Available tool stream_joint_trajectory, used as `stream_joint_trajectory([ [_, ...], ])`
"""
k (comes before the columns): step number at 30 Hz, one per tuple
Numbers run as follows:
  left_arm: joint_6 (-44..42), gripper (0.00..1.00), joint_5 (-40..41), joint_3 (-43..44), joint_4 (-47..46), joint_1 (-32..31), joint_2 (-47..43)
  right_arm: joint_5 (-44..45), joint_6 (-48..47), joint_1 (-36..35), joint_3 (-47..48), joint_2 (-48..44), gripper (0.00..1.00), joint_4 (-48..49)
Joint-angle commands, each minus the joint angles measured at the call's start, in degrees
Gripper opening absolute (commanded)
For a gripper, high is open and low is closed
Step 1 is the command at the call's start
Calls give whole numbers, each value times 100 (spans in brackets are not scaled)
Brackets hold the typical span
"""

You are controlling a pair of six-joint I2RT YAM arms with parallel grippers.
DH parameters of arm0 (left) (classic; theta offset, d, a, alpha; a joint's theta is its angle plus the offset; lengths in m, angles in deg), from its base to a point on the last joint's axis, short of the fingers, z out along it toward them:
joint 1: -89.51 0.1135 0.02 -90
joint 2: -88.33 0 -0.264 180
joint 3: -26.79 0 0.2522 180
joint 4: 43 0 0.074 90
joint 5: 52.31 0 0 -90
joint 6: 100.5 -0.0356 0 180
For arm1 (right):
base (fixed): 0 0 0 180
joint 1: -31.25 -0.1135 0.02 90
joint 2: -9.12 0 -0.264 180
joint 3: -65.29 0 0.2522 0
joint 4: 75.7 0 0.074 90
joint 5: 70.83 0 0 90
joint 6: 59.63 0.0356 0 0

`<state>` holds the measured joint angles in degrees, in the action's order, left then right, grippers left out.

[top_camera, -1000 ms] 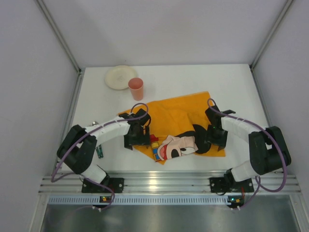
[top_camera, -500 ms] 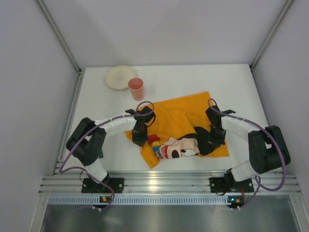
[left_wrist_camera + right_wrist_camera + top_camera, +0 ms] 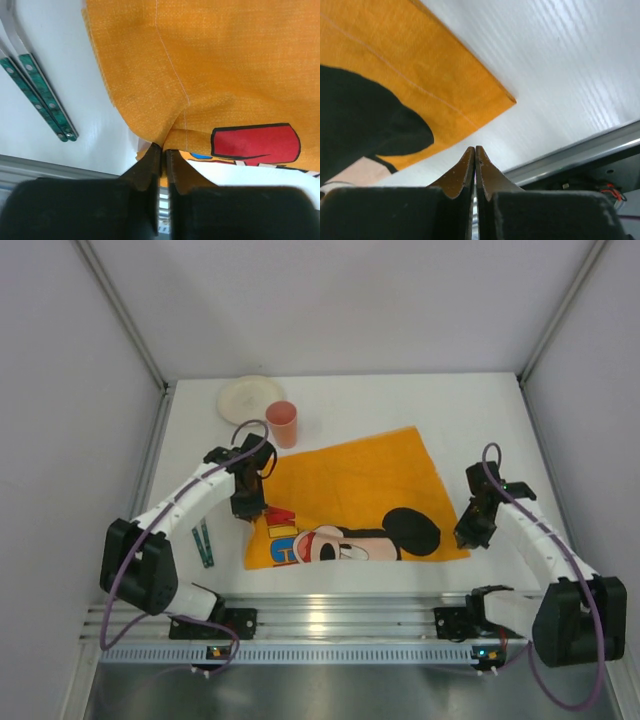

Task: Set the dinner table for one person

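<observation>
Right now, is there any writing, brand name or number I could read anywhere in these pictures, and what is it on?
Nothing here can be read with certainty.
On the orange cloth: coloured block letters at its left end, beside the cartoon mouse, too blurred to read.
In the left wrist view: only part of one red, black-edged shape shows, not a readable letter.
On the plate, cup and cutlery: no writing visible.

light: bright, even, overhead | shadows: soft | glare: streaky sheen on dinner table (image 3: 560, 60) | wrist-view foreground blurred

Working ends of cutlery (image 3: 47, 97) off-frame
</observation>
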<state>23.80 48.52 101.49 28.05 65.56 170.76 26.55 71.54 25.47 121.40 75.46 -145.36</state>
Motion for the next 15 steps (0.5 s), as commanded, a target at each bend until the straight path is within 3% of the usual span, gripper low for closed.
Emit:
stream_joint_trajectory([
  [1, -248, 8, 218, 382, 598, 56, 45, -561, 199, -54, -130, -577, 0, -562],
  [3, -284, 86, 86, 479, 851, 65, 19, -894, 207, -160, -104, -1024, 0, -789],
  [4, -293, 99, 25, 523, 949, 57, -16, -965, 216, -325, -34, -1166, 0, -869],
  [6, -240, 99, -2, 724, 1290, 57, -201, -1019, 208, -502, 307, -1473, 5, -1011],
  [7, -231, 98, -37, 813, 1380, 57, -393, -1054, 181, -573, 448, -1545, 22, -967],
  [9, -205, 98, -238, 1050, 1512, 57, -587, -1273, -107, -582, 738, -1633, 35, -452],
  [12, -275, 99, -982, 1174, 1119, 57, -860, -1440, -433, -591, 1213, -1197, 63, 429],
  [13, -301, 99, -1230, 982, 673, 57, -869, -1502, -495, -582, 1388, -994, 78, 657],
  [15, -319, 98, -1408, 884, 493, 57, -598, -1879, -662, -582, 1556, -180, 77, 1351],
])
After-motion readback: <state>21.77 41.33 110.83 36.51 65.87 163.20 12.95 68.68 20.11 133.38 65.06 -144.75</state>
